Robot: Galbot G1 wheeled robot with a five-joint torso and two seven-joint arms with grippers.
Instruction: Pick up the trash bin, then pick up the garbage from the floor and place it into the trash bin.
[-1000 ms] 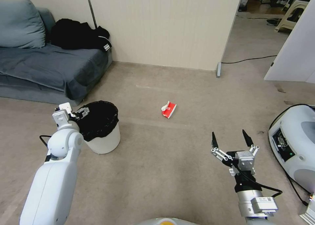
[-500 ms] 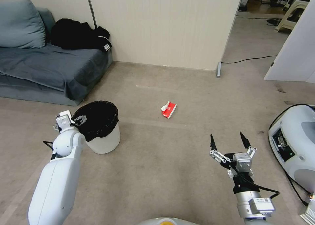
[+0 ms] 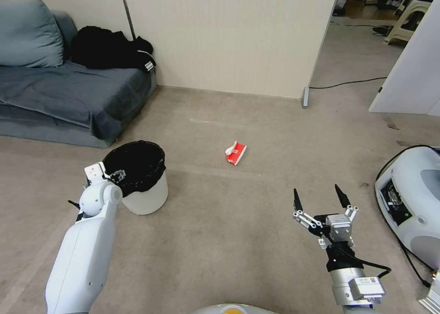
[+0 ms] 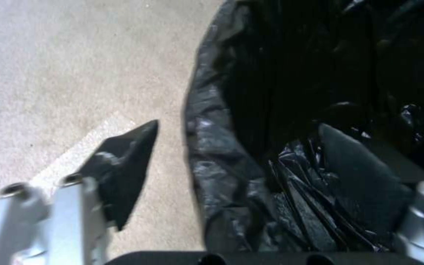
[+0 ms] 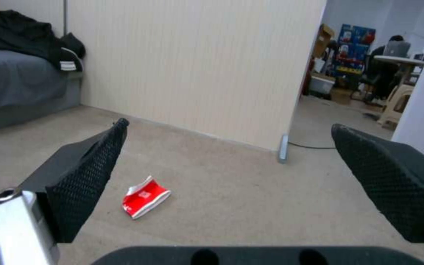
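While the bin (image 3: 143, 179) stands on the floor, left of centre, the left gripper is starting to close over its rim.
Left gripper (image 4: 236, 162): wide, straddling the bin's rim, not closed.
Right gripper (image 3: 319, 199): wide, empty, lower right.
Carton (image 3: 235, 152): mid-frame floor, unpicked.

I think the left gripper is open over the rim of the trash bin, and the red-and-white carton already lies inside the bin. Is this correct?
Not fully. The red-and-white carton lies on the carpet to the right of the trash bin, not inside it, as the head view shows. The rest holds: the left gripper is open, one finger outside the bin's rim and one inside.
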